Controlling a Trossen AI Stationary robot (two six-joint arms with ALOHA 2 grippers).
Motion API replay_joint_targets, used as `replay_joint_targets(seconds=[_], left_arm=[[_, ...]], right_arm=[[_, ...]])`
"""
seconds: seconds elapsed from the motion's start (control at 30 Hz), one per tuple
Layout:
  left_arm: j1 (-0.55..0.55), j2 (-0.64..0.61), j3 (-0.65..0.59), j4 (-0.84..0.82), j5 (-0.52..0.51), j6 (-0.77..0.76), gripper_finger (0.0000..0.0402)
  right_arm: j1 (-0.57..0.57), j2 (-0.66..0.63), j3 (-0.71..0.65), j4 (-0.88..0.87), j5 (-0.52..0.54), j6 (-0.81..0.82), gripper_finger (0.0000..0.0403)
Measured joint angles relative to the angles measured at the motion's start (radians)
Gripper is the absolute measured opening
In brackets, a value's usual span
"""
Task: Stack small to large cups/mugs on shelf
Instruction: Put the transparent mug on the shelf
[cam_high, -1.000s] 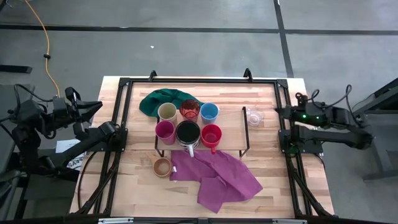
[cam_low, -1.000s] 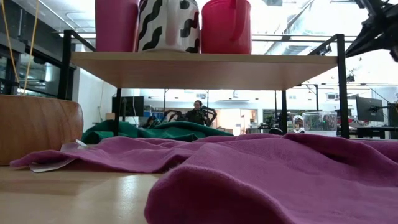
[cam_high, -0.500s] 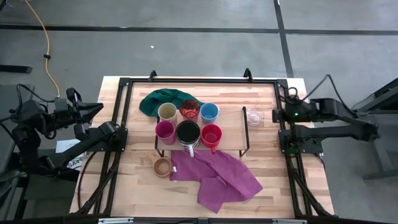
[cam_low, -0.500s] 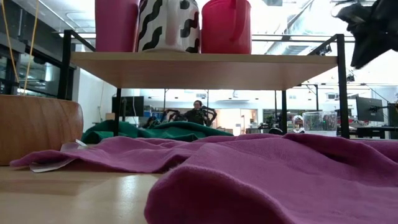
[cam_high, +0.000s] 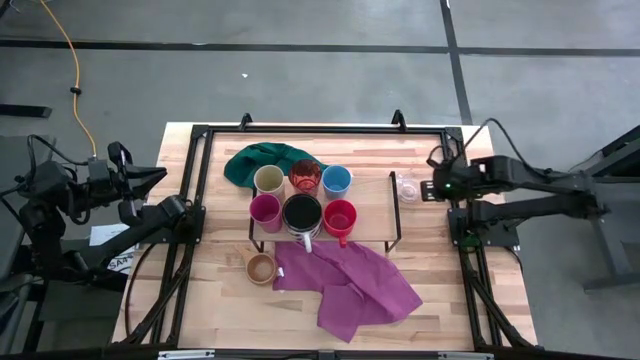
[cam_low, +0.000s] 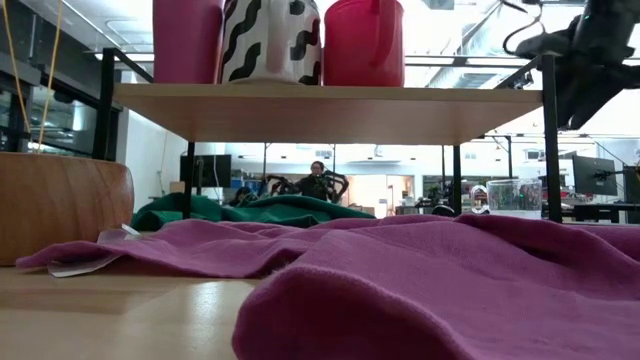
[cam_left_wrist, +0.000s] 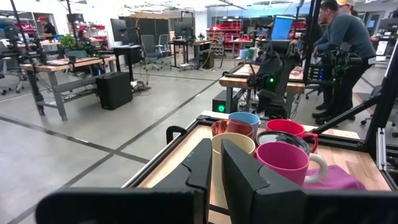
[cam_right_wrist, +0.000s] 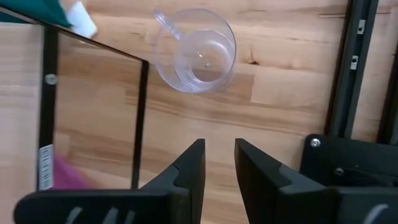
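On the shelf (cam_high: 372, 228) stand a cream cup (cam_high: 268, 180), a translucent red cup (cam_high: 305, 176), a blue cup (cam_high: 336, 180), a magenta cup (cam_high: 265, 211), a black-and-white striped mug (cam_high: 302, 214) and a red mug (cam_high: 340, 217). A clear glass cup (cam_right_wrist: 196, 50) stands on its base on the tabletop, right of the shelf. A tan wooden cup (cam_high: 261, 267) stands on the tabletop near the shelf's front left leg. My right gripper (cam_right_wrist: 219, 155) hangs open just right of the glass cup, pointing down, touching nothing. My left gripper (cam_left_wrist: 216, 155) waits shut beyond the table's left edge.
A purple cloth (cam_high: 350, 285) lies crumpled in front of the shelf, and a green cloth (cam_high: 262, 160) lies behind it. A black frame (cam_high: 455, 200) runs along the table's edges. People (cam_left_wrist: 339, 37) stand in the room beyond the table.
My right gripper has come down a little near the clear glass cup and tipped from a slant to pointing steeply down. No cup has moved.
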Motion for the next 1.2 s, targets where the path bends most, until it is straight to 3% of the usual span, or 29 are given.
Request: replay_joint_targets(seconds=[0.33,0.57,1.0,1.2], left_arm=[[0.000,-0.001,0.000,0.000,0.010,-0.008,0.0024],[0.000,-0.001,0.000,0.000,0.040,-0.001,0.0024],[0.000,-0.001,0.000,0.001,0.089,0.007,0.0024],[0.000,-0.001,0.000,0.001,0.089,0.007,0.0024]], right_arm=[[-0.005,0.116,0.000,0.027,0.038,0.016,0.0081],[-0.109,0.127,0.000,0.043,0.078,0.015,0.0091],[-0.366,0.179,0.000,0.131,-0.045,-0.238,0.0095],[-0.434,0.244,0.000,0.192,-0.103,-0.338,0.0095]])
